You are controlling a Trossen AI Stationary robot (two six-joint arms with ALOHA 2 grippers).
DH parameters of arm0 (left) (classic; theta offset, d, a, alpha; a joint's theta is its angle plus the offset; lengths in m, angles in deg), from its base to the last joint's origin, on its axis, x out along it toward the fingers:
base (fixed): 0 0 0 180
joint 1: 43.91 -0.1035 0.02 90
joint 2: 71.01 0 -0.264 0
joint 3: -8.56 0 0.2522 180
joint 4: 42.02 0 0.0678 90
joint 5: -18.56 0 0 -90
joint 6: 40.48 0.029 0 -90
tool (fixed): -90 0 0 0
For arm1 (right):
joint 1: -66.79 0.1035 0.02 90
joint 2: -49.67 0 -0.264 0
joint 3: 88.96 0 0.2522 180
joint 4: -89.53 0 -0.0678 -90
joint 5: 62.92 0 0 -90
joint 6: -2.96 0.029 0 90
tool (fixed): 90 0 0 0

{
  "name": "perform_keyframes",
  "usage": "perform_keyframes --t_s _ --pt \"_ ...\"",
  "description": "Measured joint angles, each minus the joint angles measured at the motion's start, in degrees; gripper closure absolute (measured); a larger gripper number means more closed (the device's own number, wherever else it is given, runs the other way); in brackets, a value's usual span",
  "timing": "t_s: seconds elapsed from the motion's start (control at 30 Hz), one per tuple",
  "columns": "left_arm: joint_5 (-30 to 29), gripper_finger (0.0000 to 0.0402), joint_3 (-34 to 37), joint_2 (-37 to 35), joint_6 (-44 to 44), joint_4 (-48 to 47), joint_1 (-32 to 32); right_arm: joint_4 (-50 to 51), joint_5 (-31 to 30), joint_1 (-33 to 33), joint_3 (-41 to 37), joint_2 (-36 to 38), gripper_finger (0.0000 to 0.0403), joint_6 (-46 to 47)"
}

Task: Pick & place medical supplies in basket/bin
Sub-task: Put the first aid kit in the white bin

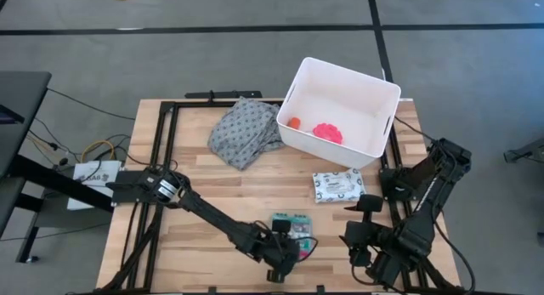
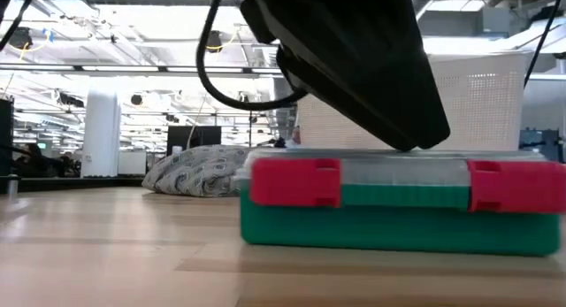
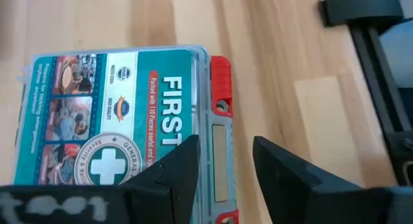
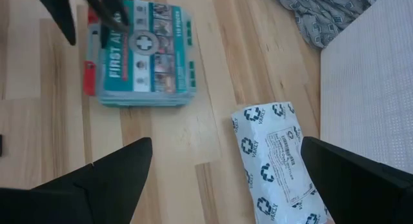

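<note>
Two of my fingers, the left gripper's [image 3: 222, 169], straddle the latch edge of the green first-aid box [image 3: 122, 114], parted with a gap showing between them and nothing clamped; one finger sits over the printed lid, the other just outside the red-clasped side. That box lies flat on the wooden table [image 1: 212, 193] near its front edge, lid up, its long axis running across the table from left to right, the edge with the red clasps [image 2: 294, 181] facing the front. In the level view my left claw hangs right on top of the lid, and I cannot tell whether it presses or only brushes it. My right gripper [image 4: 226, 179] waits at the front right, fingers spread wide and empty. Just beyond it lies the white patterned soft pack [image 1: 337, 186], flat, long side also across the table, near the tub. Farther back stands the white tub [image 1: 387, 129], holding the pink round disc [image 1: 327, 133] and the orange tube [image 1: 294, 122]. Beside the tub's left wall lies the crumpled grey dotted cloth [image 1: 245, 132].
</note>
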Motion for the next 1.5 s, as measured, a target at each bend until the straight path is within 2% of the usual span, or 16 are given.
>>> perform_keyframes --t_s 0.13,0.37,0.43,0.67,0.97,1.17,1.33,1.5 --pt "0.36 0.026 -1.03 0.14 0.09 -1.34 -1.39 0.0 0.0 0.0 0.0 0.0 0.001 0.02" --pt "-2.08 0.026 -8.7 0.8 0.61 -12.49 -1.0 -0.56 0.02 0.0 0.0 0.0 0.001 0.02" --pt "-2.47 0.026 -10.18 0.53 0.59 -12.91 -0.56 -1.42 0.02 0.0 0.0 0.0 0.001 0.02" --pt "-2.63 0.026 -10.18 0.83 2.29 -14.49 1.57 -4.26 0.2 0.02 -0.01 0.0 0.001 0.02" --pt "-3.1 0.026 -10.18 0.83 -0.24 -28.41 3.08 -7.98 1.67 0.12 -0.02 0.0 0.001 0.07" --pt "-3.95 0.026 -8.4 0.83 0.5 -26.32 3.24 -10.15 1.99 1.49 -0.02 0.0 0.001 0.56" --pt "-4.19 0.026 -7.41 0.81 0.23 -24.93 2.63 -10.3 3.47 4.14 -0.02 0.0 0.001 5.01" --pt "-4.93 0.026 -7.45 0.79 2.28 -23.38 1.97 -10.31 1.92 6.81 -0.02 -0.02 0.001 5.95"
